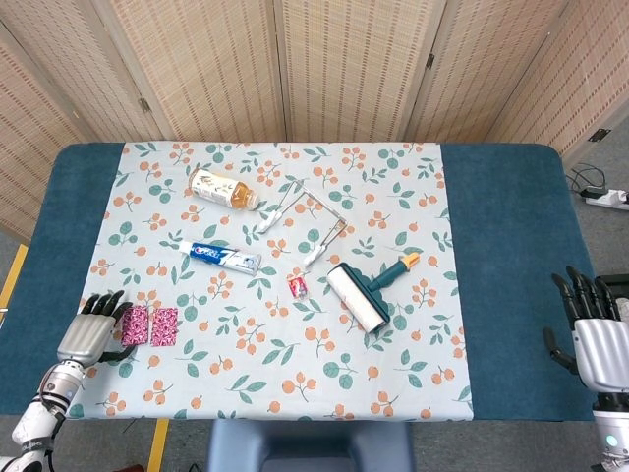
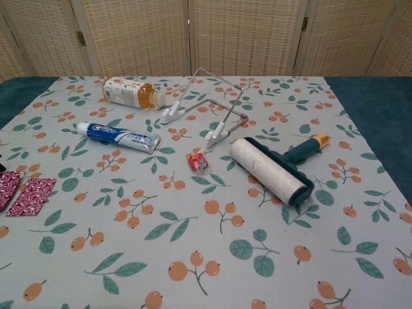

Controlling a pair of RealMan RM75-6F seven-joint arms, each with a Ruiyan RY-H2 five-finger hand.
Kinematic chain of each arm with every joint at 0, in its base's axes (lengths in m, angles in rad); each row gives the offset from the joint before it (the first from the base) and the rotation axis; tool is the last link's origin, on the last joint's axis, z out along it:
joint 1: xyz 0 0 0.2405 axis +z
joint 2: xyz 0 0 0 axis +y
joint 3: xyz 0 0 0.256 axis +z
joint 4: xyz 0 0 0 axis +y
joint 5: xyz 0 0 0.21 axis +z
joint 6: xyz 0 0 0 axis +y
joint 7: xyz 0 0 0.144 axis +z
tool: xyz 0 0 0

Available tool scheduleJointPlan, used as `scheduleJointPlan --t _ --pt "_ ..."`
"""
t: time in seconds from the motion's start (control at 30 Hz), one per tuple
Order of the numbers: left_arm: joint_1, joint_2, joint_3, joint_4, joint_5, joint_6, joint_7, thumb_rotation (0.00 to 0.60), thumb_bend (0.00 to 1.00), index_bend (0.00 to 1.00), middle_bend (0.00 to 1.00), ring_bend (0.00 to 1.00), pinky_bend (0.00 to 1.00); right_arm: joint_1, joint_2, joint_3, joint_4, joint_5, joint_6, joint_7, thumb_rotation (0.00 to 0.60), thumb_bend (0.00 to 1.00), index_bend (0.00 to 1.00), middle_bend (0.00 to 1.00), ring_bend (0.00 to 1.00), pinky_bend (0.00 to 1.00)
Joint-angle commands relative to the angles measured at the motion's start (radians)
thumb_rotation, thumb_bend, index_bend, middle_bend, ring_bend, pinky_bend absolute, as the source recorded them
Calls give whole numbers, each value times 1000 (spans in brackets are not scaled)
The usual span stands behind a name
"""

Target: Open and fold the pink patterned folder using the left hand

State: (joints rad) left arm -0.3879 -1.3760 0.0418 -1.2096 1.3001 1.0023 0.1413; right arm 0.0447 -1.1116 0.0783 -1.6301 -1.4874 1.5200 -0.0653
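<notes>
Stage: while the folder lies spread flat, seemingly between the opening and the folding; folding judged not yet done.
Left hand: metallic, dark-fingered left hand (image 1: 86, 329) low at the near-left table edge, fingers apart, gripping nothing; fingertips at or touching the folder's nearest panel, contact too small to confirm; out of frame in the chest view.
Right hand: right hand (image 1: 595, 334) off the far right edge of the table, fingers spread upward, empty, well apart from everything.
Task thing: pink patterned folder (image 1: 148, 325), opened into two panels side by side, just beyond the left hand's fingertips, toward the middle of the table.
Long axis: across both panels, running straight out from the left hand toward the centre; crease between the panels crosswise to that line.
Why so placed: flat and pattern-up, likely let go so the panels could settle; nearest panel within easy reach for flipping over the crease.
Chest view: same folder (image 2: 26, 194) at the left border, one panel partly cut off.
Table: blue table (image 1: 501, 246) under a pale floral cloth (image 1: 295, 374).
Clutter: toothpaste tube (image 1: 219, 257), amber bottle (image 1: 222, 189), teal lint roller (image 1: 366, 293), all well beyond the left hand, likely irrelevant.
</notes>
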Motion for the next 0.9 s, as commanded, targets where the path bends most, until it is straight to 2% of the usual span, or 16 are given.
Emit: scheduleJointPlan --t 0.03,0.7,0.9 --pt "1 -5 -4 6 -7 -7 8 399 348 149 0 0 0 -2 0 -1 0 0 1 0 600 457 0 0 0 0" --pt "6 -16 -16 31 -6 -31 4 398 347 146 0 0 0 0 -2 -1 -6 1 -1 -10 600 458 0 0 0 0" --pt "6 -4 -19 13 -20 -45 24 396 347 92 0 0 0 -1 -3 -1 -4 3 -2 -8 600 457 0 0 0 0"
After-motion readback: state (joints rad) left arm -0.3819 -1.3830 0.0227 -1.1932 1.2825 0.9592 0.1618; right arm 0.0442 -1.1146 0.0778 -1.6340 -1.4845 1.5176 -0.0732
